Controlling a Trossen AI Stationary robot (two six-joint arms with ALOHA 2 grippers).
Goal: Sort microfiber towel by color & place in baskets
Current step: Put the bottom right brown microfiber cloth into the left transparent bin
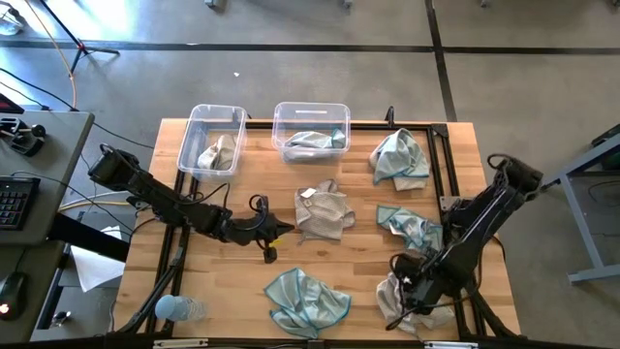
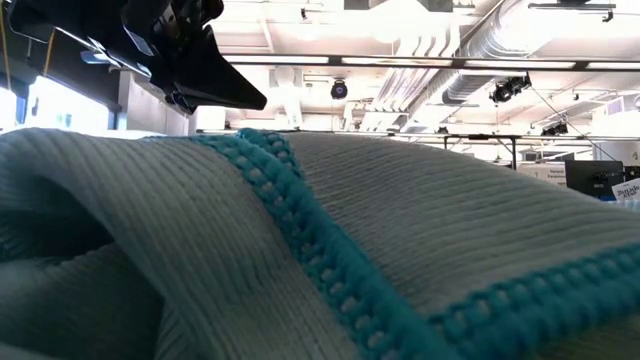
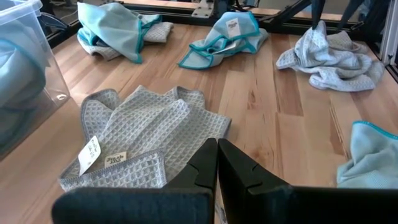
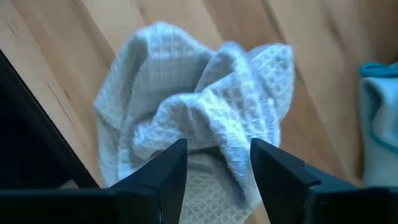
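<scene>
Fingers of the right gripper [image 4: 217, 165] stand apart around a grey towel [image 4: 199, 106]; pinch its raised fold deep. Left gripper [image 3: 216, 163], closed, waits.

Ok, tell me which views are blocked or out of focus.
Low view: a teal-edged towel right at the lens fills most of the picture, hiding the table. Right wrist view: the grey towel shows soft, the right end effector before it sharper. High view: unobstructed.

Bright, even overhead light; the low view's close towel [image 2: 330, 250] fills it, slightly blurred.
</scene>
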